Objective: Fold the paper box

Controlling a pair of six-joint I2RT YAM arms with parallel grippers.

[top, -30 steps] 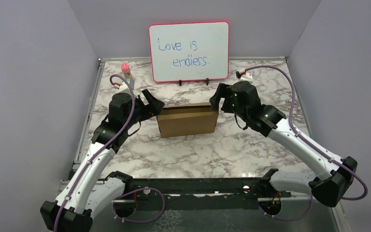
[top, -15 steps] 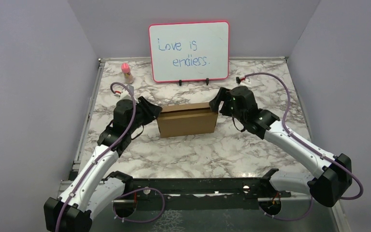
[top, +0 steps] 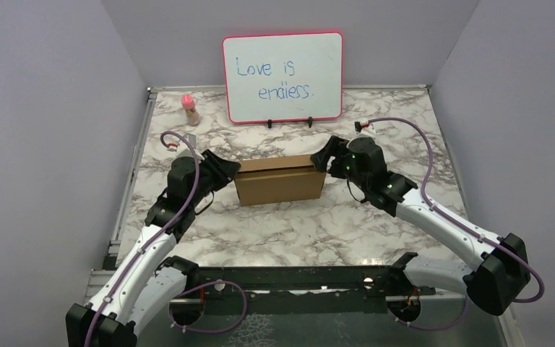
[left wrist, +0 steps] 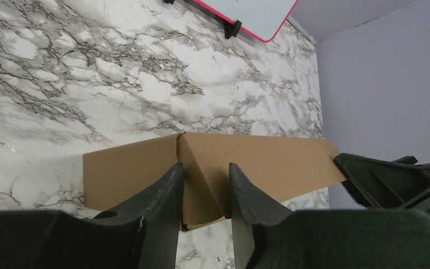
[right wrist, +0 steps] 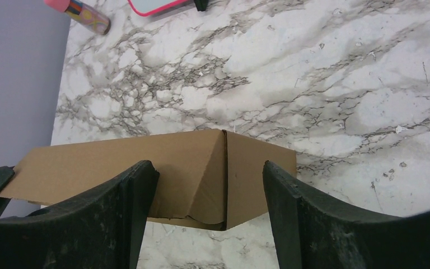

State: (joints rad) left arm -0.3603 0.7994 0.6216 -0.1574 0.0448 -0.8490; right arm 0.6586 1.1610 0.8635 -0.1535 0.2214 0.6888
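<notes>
The paper box is plain brown cardboard, standing on a long edge in the middle of the marble table. My left gripper is at its left end. In the left wrist view the narrow end of the box fills the gap between the fingers, and my left gripper is closing on it. My right gripper is at the box's right end. In the right wrist view my right gripper straddles the box's corner, open, with a gap on each side.
A red-framed whiteboard stands at the back, just behind the box. A small bottle with a pink cap is at the back left. Purple walls close in the table on the left, right and back.
My left gripper has come down onto the box's left end and its jaws have narrowed onto it. My right gripper has slid closer around the right end. The box has stayed put.
</notes>
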